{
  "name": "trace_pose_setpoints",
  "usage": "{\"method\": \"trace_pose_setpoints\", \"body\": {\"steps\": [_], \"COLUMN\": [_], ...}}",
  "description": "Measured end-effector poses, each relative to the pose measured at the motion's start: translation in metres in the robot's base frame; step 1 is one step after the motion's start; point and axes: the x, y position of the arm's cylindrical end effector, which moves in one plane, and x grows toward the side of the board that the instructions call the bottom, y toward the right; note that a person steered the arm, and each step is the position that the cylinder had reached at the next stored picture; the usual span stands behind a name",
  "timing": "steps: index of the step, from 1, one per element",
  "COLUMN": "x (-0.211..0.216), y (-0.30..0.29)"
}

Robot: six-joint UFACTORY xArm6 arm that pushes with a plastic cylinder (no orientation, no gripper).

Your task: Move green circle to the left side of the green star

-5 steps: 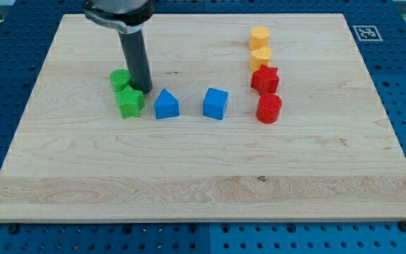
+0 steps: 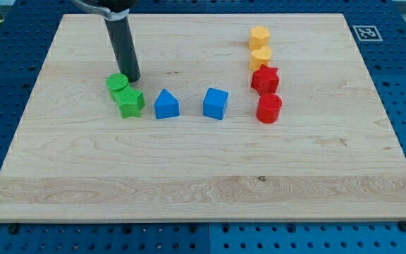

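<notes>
Just above-right of the green circle [image 2: 117, 84], my tip [image 2: 132, 77]; circle touching the green star's [image 2: 130, 103] upper-left, no long axis.

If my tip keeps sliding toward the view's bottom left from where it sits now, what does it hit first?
Most likely the green circle: my tip sits just at its upper right, touching or nearly so. Off to the side of that line lies the green star, pressed against the circle's lower right, so it may get nudged too.

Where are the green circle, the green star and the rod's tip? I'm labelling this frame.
green circle [image 2: 117, 85], camera view, on its top face.
green star [image 2: 130, 102], camera view, on its top face.
my tip [image 2: 132, 77], camera view, on the rod's very end, just right of the circle.
</notes>
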Motion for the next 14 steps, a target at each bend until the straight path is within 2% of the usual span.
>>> {"method": "trace_pose_setpoints", "body": {"steps": [3,6,8,14], "x": [0.004,0.001,0.014,0.021], "y": [-0.027,-0.017,-0.001,-0.045]}}
